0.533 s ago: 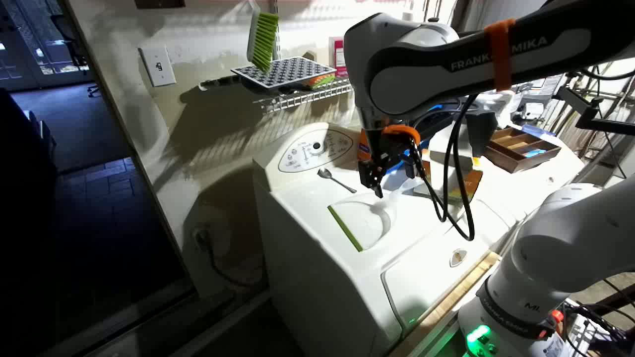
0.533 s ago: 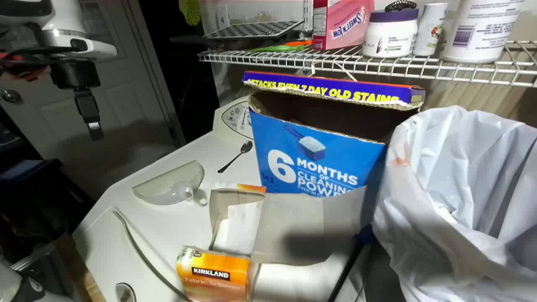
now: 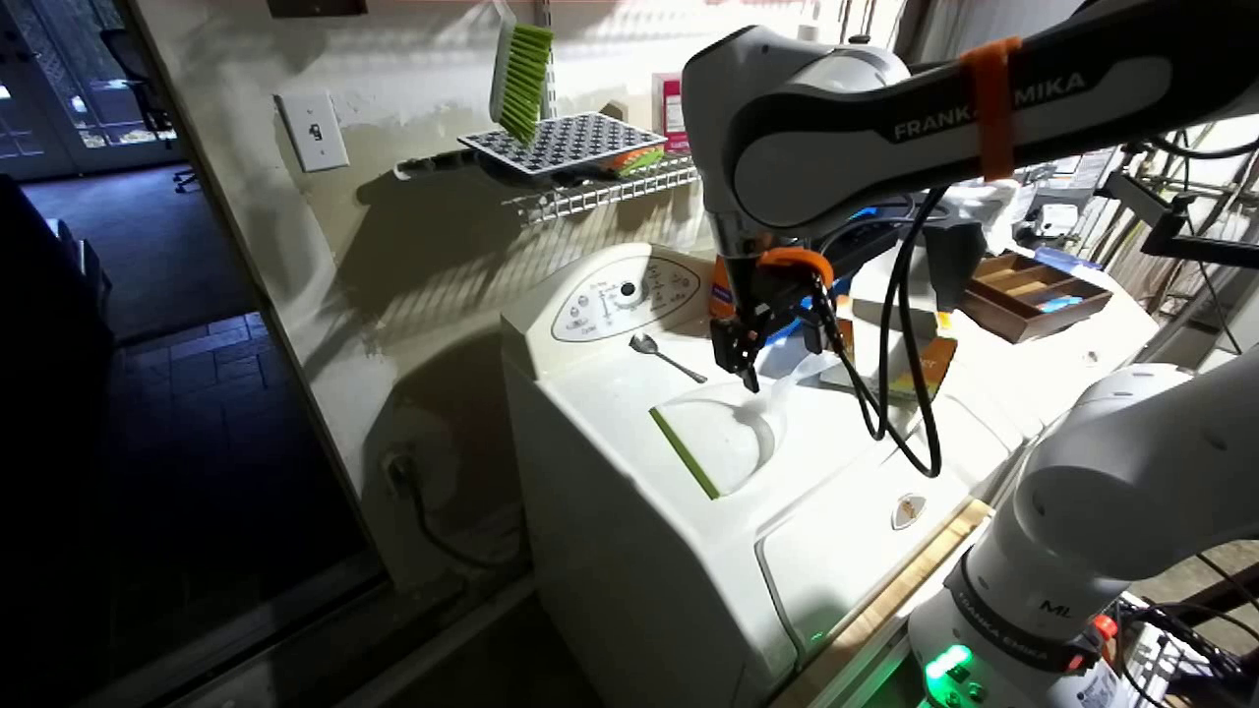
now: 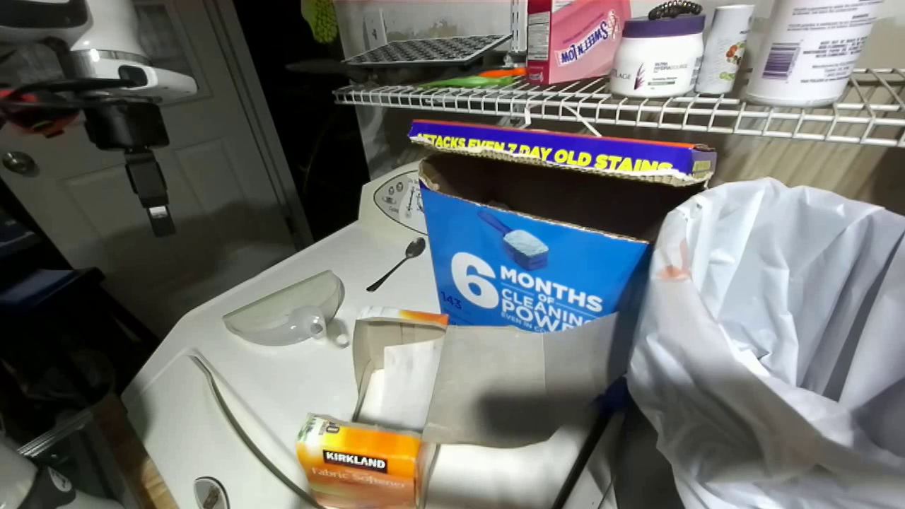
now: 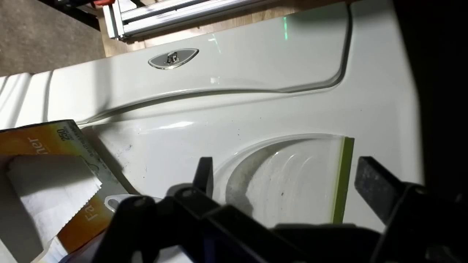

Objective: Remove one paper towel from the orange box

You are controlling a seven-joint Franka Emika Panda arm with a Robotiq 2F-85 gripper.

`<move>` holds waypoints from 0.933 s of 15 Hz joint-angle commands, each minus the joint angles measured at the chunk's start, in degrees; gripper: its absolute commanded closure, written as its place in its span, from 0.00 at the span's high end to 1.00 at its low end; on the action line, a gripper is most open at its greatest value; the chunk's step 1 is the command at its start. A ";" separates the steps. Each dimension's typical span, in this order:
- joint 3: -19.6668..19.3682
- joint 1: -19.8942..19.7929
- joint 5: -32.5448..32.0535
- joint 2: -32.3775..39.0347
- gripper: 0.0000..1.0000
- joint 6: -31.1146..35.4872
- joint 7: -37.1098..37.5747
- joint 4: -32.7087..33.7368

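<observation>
White appliance top (image 3: 602, 388), wire shelf (image 4: 452, 102) above. From where I stand: orange Kirkland box (image 4: 364, 463) sits on the appliance, flaps folded up, just beside the tall blue carton (image 4: 527, 265). Fingers (image 5: 378, 188) up in the air, spread wide, well apart from the box; dustpan (image 5: 292, 182) below them. Spoon (image 3: 644, 344) near the control panel (image 3: 628, 295), brown divided tray (image 3: 1062, 322) past the boxes.

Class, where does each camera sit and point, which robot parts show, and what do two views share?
Exterior view: raised, facing down over the white appliance; shows arm, base, pincer.
Exterior view: near the open cartons, facing a door; shows arm's end, pincer.
Wrist view: on the arm, facing down; shows dustpan, pincer fingers.
Both exterior views share the spoon.
</observation>
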 commanded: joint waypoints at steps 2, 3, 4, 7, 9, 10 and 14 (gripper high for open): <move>-2.67 -0.13 -3.03 0.53 1.00 7.25 -0.29 -1.46; -3.42 -0.45 -4.53 0.43 1.00 9.83 -1.39 -1.93; -4.26 -0.50 -6.21 0.16 1.00 12.10 -3.07 -2.54; -6.35 -0.97 -11.72 -1.23 1.00 17.58 -6.92 -5.00; -7.60 -1.98 -15.21 -1.31 1.00 18.89 -8.47 -6.05; -8.14 -2.50 -16.97 -1.38 1.00 19.18 -8.94 -6.46; -10.05 -6.32 -25.91 -1.81 1.00 19.45 -8.53 -8.59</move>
